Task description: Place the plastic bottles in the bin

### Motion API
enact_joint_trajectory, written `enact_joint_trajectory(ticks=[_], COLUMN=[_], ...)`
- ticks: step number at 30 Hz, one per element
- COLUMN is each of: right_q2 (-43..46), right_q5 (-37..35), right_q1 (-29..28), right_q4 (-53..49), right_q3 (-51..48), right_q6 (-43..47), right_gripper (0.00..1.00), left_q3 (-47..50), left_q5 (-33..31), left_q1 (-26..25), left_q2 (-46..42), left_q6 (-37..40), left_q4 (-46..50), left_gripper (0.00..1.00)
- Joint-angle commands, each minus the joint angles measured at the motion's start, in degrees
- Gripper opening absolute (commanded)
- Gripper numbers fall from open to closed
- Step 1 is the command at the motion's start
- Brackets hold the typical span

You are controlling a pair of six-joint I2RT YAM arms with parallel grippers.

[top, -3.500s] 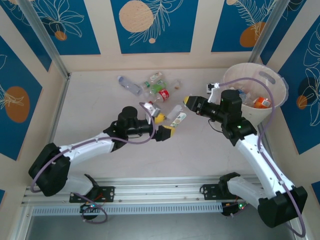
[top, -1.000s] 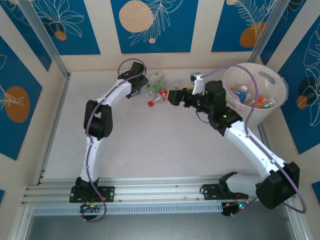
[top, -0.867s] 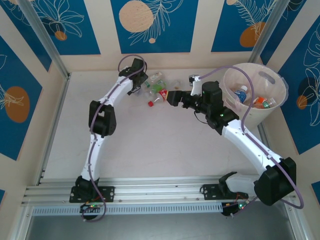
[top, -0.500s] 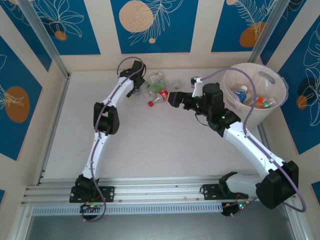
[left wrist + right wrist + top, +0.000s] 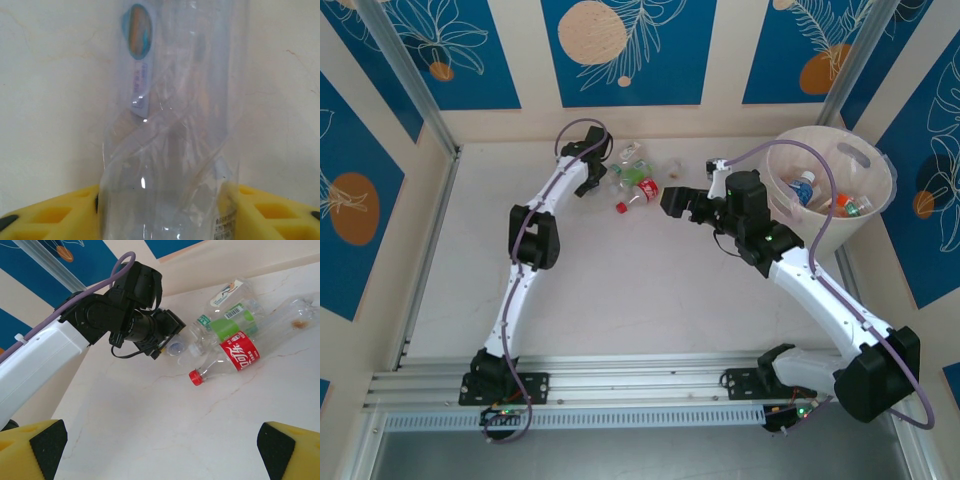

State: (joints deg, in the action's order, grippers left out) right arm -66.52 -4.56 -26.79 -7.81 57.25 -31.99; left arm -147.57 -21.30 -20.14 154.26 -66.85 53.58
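My left gripper (image 5: 165,212) is shut on a clear crushed bottle (image 5: 175,125), its yellow pads (image 5: 55,215) pressed against both sides. From above, that gripper (image 5: 588,183) sits at the far side of the table, at the left of a cluster of plastic bottles. A red-labelled bottle (image 5: 642,190) (image 5: 235,354) with a red cap and a green-labelled one (image 5: 628,172) (image 5: 227,325) lie there. My right gripper (image 5: 675,200) (image 5: 160,455) stands wide open just right of the cluster with nothing between its fingers. The bin (image 5: 832,130) stands at the far right and holds several bottles.
A small clear bottle (image 5: 672,167) lies apart at the right of the cluster. The left arm's wrist (image 5: 135,305) is close to the bottles in the right wrist view. Blue patterned walls close in the table on three sides.
The left gripper's jaws have closed from wide open onto the clear bottle. The right gripper has drawn back slightly from the red-labelled bottle, still open.
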Motion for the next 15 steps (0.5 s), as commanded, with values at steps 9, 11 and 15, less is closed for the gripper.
enact_joint_trajectory(ticks=[9, 11, 15], right_q2=[0.91, 0.78, 0.59], right_q5=[-4.44, -5.08, -5.7], right_q1=[-0.16, 0.04, 0.41], right_q4=[-1.87, -1.54, 0.99], right_q3=[-0.7, -0.81, -1.97], right_q6=[-0.36, -0.78, -2.62], right_gripper=[0.99, 1.0, 1.0], left_q3=[51.19, 58.42, 71.15], left_q5=[1.07, 2.56, 10.43], left_q1=[0.45, 0.53, 0.53], left_q2=[-25.52, -30.06, -38.73], left_q6=[5.38, 8.62, 16.37], left_q4=[-42.43, -49.48, -63.66], left_gripper=[0.48, 0.47, 0.44])
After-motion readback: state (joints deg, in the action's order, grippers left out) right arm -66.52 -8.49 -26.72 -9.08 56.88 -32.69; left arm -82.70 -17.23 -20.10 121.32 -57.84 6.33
